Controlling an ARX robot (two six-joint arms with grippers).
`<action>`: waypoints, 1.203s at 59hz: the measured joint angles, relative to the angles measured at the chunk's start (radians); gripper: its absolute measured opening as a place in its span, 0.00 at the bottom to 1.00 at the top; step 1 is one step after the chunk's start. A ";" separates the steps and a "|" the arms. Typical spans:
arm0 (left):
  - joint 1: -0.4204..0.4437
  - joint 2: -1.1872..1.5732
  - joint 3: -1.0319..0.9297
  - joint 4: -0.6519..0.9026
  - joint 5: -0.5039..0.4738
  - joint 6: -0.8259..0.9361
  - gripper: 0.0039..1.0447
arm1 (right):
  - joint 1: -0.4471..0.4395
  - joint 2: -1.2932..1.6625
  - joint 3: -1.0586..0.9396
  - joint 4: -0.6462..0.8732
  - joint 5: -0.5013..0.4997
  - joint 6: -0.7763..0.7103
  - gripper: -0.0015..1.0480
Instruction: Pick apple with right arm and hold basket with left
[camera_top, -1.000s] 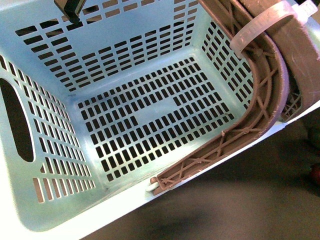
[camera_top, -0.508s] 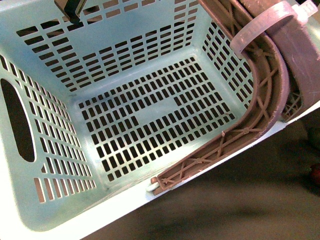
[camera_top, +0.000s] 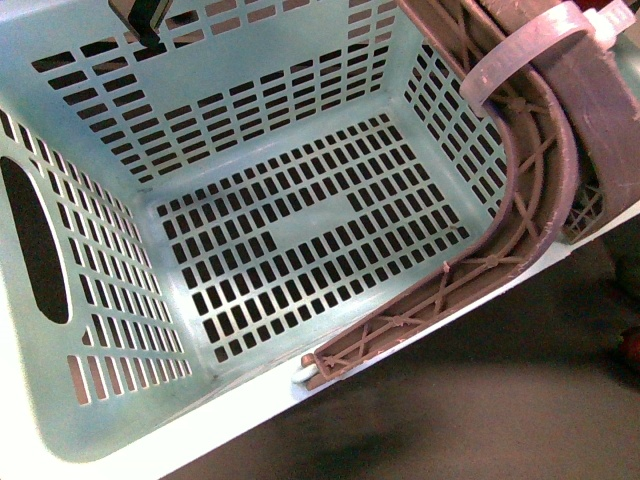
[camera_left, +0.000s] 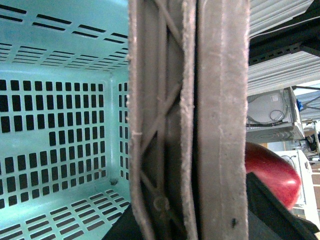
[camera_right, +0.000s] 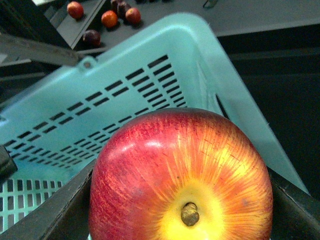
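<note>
The pale mint-blue basket (camera_top: 300, 230) fills the front view, tilted, with nothing inside. Its brown handles (camera_top: 540, 200) and white zip tie (camera_top: 520, 50) are at the right. In the left wrist view my left gripper (camera_left: 192, 225) is shut on the two brown handles (camera_left: 220, 125), pressed together between its dark jaws. My right gripper (camera_right: 180, 215) is shut on the red apple (camera_right: 180, 165), stem dimple facing the camera, just above the basket's rim (camera_right: 150, 75). A red rounded part of the apple (camera_left: 272, 170) shows beyond the handles.
Several small dark red and orange fruits (camera_right: 109, 18) lie on a dark shelf beyond the basket. A dark gripper part (camera_top: 140, 20) juts in at the front view's top edge. Dark floor (camera_top: 480, 400) lies below the basket. Shelving and a grey appliance (camera_left: 272, 117) stand behind.
</note>
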 joint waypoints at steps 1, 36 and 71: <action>0.000 0.000 0.000 0.000 0.000 0.000 0.14 | 0.004 0.003 -0.002 0.000 0.001 0.000 0.76; 0.000 0.005 0.002 -0.002 -0.008 0.010 0.14 | -0.267 -0.195 -0.211 0.317 0.120 -0.168 0.72; -0.001 0.005 0.002 -0.002 0.000 0.001 0.14 | -0.349 -0.486 -0.562 0.394 0.026 -0.286 0.02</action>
